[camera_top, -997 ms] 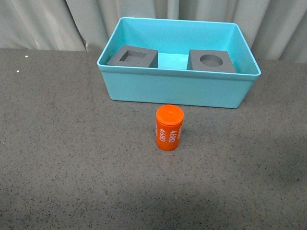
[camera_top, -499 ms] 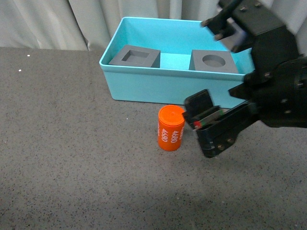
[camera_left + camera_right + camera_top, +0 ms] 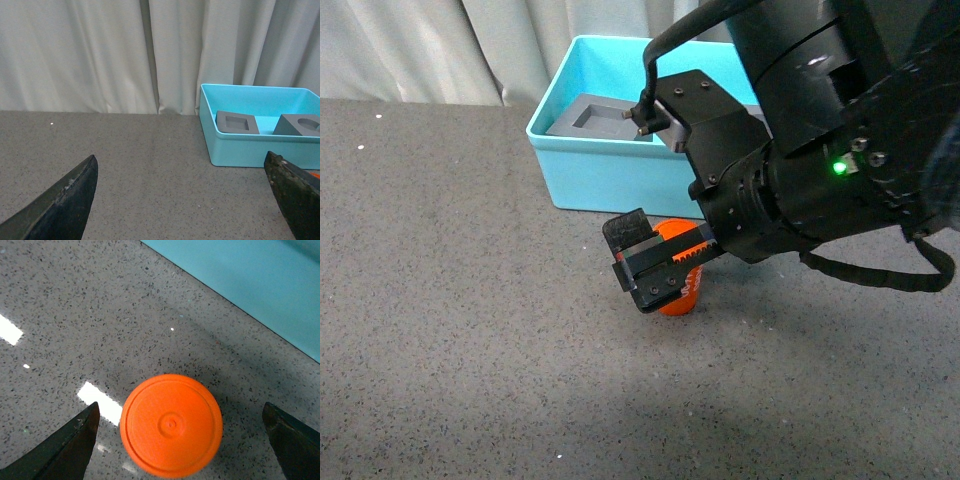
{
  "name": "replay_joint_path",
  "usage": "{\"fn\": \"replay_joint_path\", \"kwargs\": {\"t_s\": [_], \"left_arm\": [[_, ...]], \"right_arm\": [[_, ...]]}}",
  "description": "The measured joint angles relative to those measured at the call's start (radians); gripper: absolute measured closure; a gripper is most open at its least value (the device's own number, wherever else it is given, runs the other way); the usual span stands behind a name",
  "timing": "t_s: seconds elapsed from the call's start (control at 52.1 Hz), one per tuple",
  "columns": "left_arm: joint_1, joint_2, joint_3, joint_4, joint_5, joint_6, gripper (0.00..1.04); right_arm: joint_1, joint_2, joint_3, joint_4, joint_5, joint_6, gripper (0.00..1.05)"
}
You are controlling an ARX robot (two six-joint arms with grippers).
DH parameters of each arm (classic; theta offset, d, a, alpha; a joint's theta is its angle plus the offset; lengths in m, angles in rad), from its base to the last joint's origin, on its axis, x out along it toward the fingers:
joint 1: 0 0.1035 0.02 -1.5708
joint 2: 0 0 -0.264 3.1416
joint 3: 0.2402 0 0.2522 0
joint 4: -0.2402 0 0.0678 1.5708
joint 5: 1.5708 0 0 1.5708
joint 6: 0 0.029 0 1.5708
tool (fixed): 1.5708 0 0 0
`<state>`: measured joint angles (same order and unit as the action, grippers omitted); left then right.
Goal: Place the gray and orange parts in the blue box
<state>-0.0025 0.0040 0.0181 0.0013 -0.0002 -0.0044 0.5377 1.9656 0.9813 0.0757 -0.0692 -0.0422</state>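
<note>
Inside the blue box (image 3: 250, 150), two of the three parts already sit on the floor: the gray cube with the square recess (image 3: 236, 122) toward the 9 o'clock end and the gray cube with the round recess (image 3: 301, 124) toward the 3 o'clock end, a strip of bare blue between them. In the front view only the first cube shows, since the right arm covers the rest of the box. By that count the gray half of the job looks done and only the orange cylinder (image 3: 171, 424) is left. It stands on the desk (image 3: 470, 300) just outside the box's near wall, at 6 o'clock from it and close to its middle. The cylinder is upright, its long axis vertical, and its round cap with a small centre dimple points straight up at the right wrist camera. Its printed side is mostly hidden. The right gripper (image 3: 645, 265) hangs over it with its fingers (image 3: 65, 445) spread wide, one on either side of the cap with clear desk showing between each and the orange, so no grasp is made yet. The left gripper (image 3: 180, 157) holds nothing, its fingers apart, and looks across the desk toward the box. Closing, lifting and carrying toward 12 o'clock remain, as I judge it.
</note>
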Motion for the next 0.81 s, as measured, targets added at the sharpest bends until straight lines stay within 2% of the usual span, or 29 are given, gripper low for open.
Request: {"fn": "replay_joint_path", "kwargs": {"t_s": [0.077, 0.364, 0.594, 0.805], "left_arm": [[0.0, 0.0, 0.0, 0.0, 0.0, 0.0, 0.07], [0.0, 0.0, 0.0, 0.0, 0.0, 0.0, 0.07], [0.0, 0.0, 0.0, 0.0, 0.0, 0.0, 0.07], [0.0, 0.0, 0.0, 0.0, 0.0, 0.0, 0.07]], "right_arm": [[0.001, 0.037, 0.036, -0.031, 0.0, 0.002, 0.12], [0.001, 0.104, 0.119, -0.132, 0.019, -0.006, 0.58], [-0.01, 0.081, 0.084, -0.1, 0.006, -0.01, 0.6], [-0.068, -0.038, 0.004, -0.07, -0.042, -0.02, 0.6]]}}
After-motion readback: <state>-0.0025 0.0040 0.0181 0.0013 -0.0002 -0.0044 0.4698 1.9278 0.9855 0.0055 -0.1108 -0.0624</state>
